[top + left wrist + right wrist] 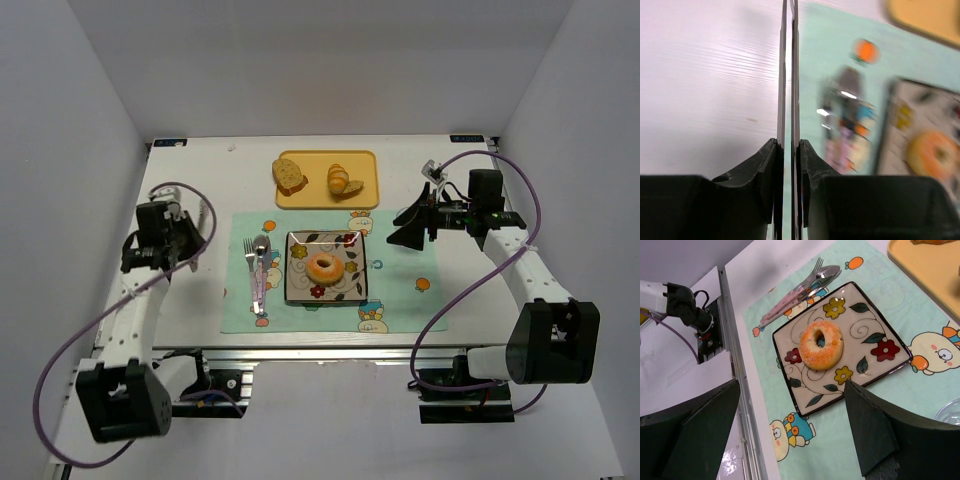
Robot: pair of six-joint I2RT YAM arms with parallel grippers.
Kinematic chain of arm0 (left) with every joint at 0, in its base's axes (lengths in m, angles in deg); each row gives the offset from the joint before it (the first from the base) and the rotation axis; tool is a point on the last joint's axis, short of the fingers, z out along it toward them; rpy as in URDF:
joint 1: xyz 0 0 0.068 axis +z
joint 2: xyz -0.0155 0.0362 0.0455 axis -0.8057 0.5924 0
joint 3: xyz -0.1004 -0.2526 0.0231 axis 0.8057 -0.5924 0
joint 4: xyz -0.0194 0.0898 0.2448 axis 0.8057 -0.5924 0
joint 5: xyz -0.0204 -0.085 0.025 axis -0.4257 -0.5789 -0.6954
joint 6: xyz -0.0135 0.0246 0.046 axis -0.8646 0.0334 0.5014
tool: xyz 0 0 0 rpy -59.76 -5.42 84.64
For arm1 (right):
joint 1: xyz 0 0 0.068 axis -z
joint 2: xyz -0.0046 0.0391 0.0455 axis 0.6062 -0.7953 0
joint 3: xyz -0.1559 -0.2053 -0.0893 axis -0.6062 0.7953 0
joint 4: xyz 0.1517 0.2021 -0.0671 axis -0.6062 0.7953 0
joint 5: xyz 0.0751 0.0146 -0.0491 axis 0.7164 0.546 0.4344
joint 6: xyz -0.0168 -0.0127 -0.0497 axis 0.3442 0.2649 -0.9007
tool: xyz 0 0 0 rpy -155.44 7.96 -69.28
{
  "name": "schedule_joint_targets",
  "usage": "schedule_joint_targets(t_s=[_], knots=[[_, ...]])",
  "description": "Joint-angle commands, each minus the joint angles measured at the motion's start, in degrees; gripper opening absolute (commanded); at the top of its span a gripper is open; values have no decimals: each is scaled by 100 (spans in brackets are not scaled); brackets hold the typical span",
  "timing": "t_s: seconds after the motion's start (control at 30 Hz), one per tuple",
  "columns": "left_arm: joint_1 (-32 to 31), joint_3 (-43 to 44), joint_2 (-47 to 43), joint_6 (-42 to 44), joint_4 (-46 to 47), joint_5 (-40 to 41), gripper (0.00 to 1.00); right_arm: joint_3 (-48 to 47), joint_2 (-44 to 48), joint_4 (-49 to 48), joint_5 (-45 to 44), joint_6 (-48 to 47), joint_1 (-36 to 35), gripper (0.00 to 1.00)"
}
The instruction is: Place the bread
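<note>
The bread (323, 267), a small golden-orange ring bun with a centre hole, lies in the middle of the square flowered plate (300, 288). It also shows in the right wrist view (821, 345) and, blurred, in the left wrist view (932, 155). My right gripper (408, 230) is open and empty, raised to the right of the plate (875, 337). My left gripper (195, 243) is shut on a long, thin item, over the bare table to the left of the placemat.
A yellow tray (325, 196) at the back holds a brown bread slice (289, 176) and a croissant (339, 180). A fork and spoon (257, 270) lie on the green placemat (400, 290) left of the plate. A clear glass rim (951, 414) shows near the right gripper.
</note>
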Motion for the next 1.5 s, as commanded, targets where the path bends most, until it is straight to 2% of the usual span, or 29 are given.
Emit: schedule_joint_targets(t_s=[0.0,0.13,0.23,0.33,0.37,0.4,0.5,0.6,0.9,1.0,1.1,1.13,1.2,1.23,1.27,1.33,1.43,1.47], knots=[[696,-178,481,553,620,329,21,-224,24,240,136,-286,17,89],[715,-397,904,1045,1462,637,19,-251,112,398,92,-506,17,89],[802,-705,1019,1432,2077,761,22,-198,174,460,56,-594,17,89],[864,-1048,1071,2003,2519,788,29,-145,183,469,56,-585,17,89],[908,-1118,1167,2047,2563,962,33,-128,183,469,56,-594,17,89],[925,-1136,1238,2083,2564,989,43,-119,174,469,56,-577,17,89],[1084,-1110,1598,2267,2415,693,55,-136,148,461,56,-568,17,89],[1110,-1189,1730,2408,2458,612,62,-189,104,469,48,-585,17,89],[1119,-1066,1906,2347,2318,611,74,-260,60,495,56,-603,26,89],[1119,-1066,1827,2259,2221,787,81,-260,51,513,56,-620,17,90],[1119,-1057,1661,2075,2098,1296,90,-286,51,522,-5,-603,17,89],[1119,-1040,1486,1848,2063,1619,92,-268,60,409,-301,-472,17,89],[1128,-996,1248,1601,1949,1841,98,-102,226,-134,-907,693,26,89],[1119,-961,1108,1234,1896,1955,98,-23,305,-572,-1876,1090,26,89],[1119,-865,828,1074,1748,1913,98,47,436,-716,-2243,1459,17,89],[1128,-794,545,740,1650,1615,98,4,490,-744,-3094,1726,26,89],[1128,-671,35,309,1518,895,98,-215,368,-552,-3493,1788,34,89],[1128,-601,-166,221,1474,293,98,-390,228,-489,-3538,1814,26,89]])
